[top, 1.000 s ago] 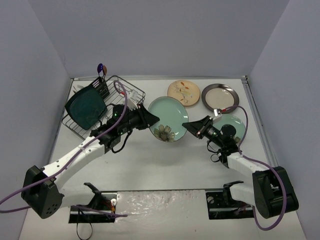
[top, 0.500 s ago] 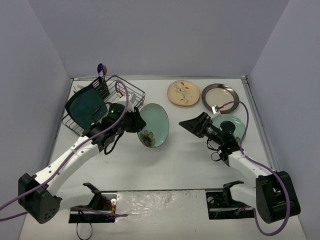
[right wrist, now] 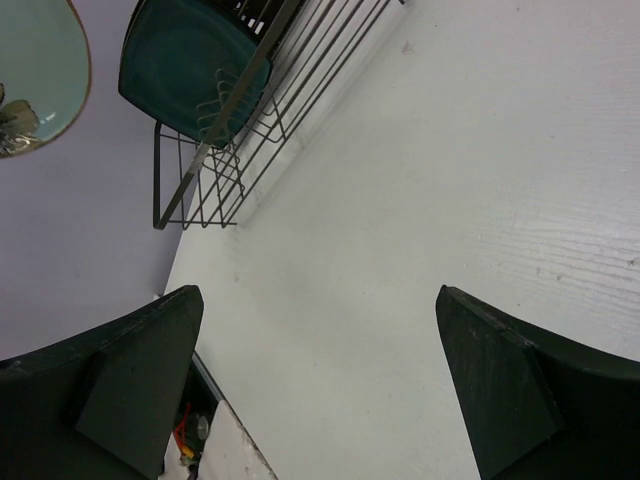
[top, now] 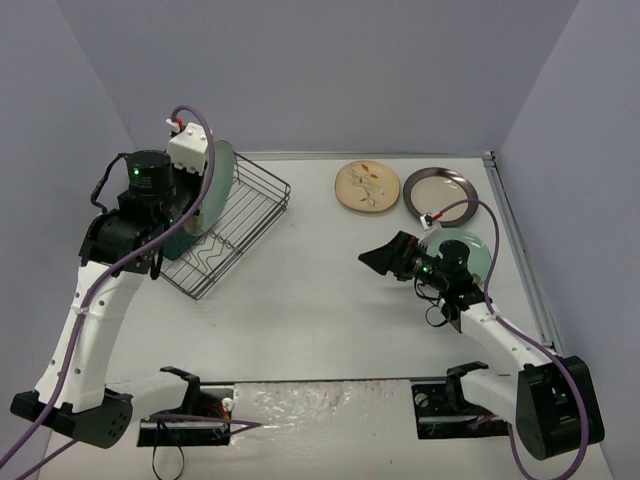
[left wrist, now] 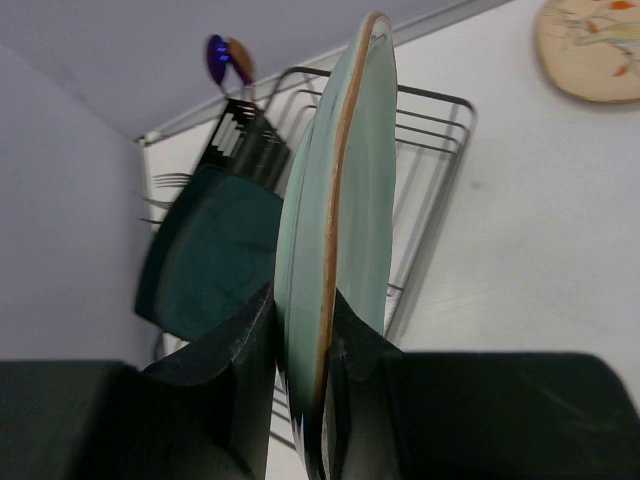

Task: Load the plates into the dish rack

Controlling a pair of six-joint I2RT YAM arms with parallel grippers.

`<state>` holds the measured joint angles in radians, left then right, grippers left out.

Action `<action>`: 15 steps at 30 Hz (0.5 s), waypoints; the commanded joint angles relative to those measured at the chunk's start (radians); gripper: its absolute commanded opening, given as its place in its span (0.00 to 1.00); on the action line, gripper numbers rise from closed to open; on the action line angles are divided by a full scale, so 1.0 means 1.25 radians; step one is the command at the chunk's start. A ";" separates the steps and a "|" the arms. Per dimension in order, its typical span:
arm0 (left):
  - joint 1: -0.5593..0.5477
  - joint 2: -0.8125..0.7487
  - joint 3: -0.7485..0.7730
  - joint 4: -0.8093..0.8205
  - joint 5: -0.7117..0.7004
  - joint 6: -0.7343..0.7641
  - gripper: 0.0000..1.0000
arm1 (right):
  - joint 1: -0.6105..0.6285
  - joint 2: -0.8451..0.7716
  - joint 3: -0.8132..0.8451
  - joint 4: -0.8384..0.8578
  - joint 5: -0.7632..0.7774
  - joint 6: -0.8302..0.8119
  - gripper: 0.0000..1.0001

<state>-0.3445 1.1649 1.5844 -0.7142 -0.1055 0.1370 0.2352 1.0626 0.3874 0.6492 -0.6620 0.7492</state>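
Left gripper [left wrist: 305,335] is being clamped on a brown-edged mint-green plate [left wrist: 352,190], held on edge over the dish rack [top: 252,200]; the right gripper [right wrist: 320,372] is being held wide open, empty, well right of the rack. A white table [top: 320,305] is being enclosed by pale lilac walls [top: 330,80].

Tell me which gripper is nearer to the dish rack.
Left. The left gripper holds a green plate over the dish rack; the right gripper is open, far to its right.
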 commanded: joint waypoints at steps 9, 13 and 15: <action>0.225 0.153 0.064 0.046 0.079 0.447 0.00 | 0.001 -0.003 0.026 0.023 -0.025 -0.048 1.00; 0.265 0.172 0.022 0.075 0.120 0.497 0.00 | 0.003 -0.002 0.018 0.025 -0.019 -0.052 1.00; 0.271 0.182 0.004 0.096 0.136 0.511 0.00 | 0.002 0.000 0.015 0.027 -0.016 -0.051 1.00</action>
<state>-0.0366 1.4369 1.5642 -0.7540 0.0112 0.6420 0.2356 1.0630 0.3874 0.6220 -0.6632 0.7045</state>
